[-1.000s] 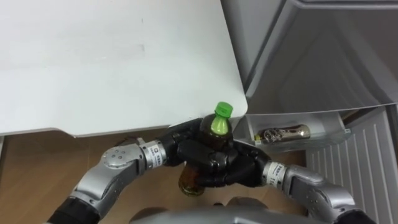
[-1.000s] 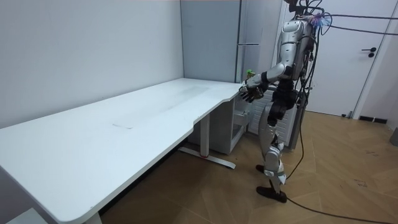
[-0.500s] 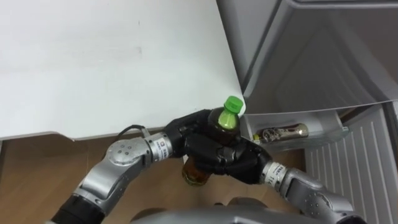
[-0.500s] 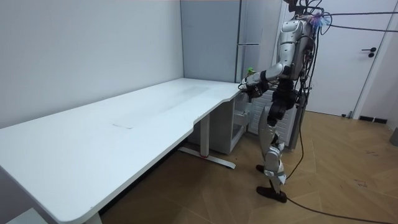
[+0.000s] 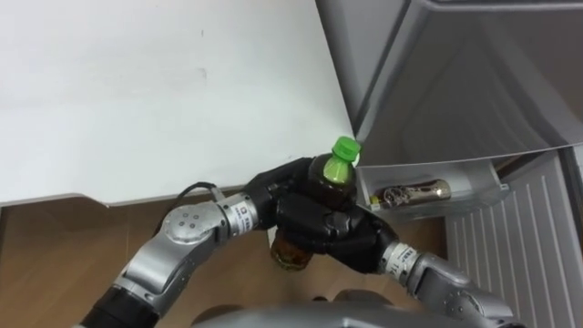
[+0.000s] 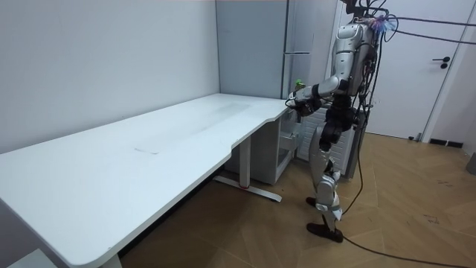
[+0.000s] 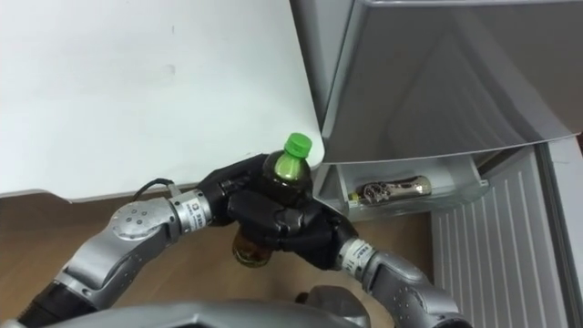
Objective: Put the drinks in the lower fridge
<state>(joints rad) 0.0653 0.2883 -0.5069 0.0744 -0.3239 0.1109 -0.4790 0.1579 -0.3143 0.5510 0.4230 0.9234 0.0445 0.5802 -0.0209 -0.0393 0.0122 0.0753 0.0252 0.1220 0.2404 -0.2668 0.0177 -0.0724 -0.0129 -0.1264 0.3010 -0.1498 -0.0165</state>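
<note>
Bottle (image 5: pixel 328 180) of dark drink with a green cap, held in both hands just off the near corner of the worktop (image 5: pixel 137 91) — that is where the task's thing sits, in the air over the wooden floor (image 5: pixel 46 260) and not resting on anything. It leans a little, cap tipped toward the worktop's corner, and its base shows below the fingers.

The left hand (image 5: pixel 276 189) reaches in along the worktop's front edge and curls round the side of the bottle nearer the worktop. The right hand (image 5: pixel 332 228) comes up from the side away from the worktop, and its fingers wrap across the front of the bottle's body, overlapping the left hand's fingers. The left hand is closed on the bottle, the right half open and still closing.

Just beyond the worktop's corner stands the grey fridge (image 5: pixel 474 82). Low on it, beside the corner, a clear bin (image 5: pixel 496 189) is in sight, and a second bottle (image 5: pixel 414 192) lies in it on its side. The held bottle's cap is near this bin but apart from it.

In the room view the robot stands upright on the floor at the worktop's far end, next to the fridge, with both arms raised in front of its chest — the green cap shows just past the worktop's corner.
</note>
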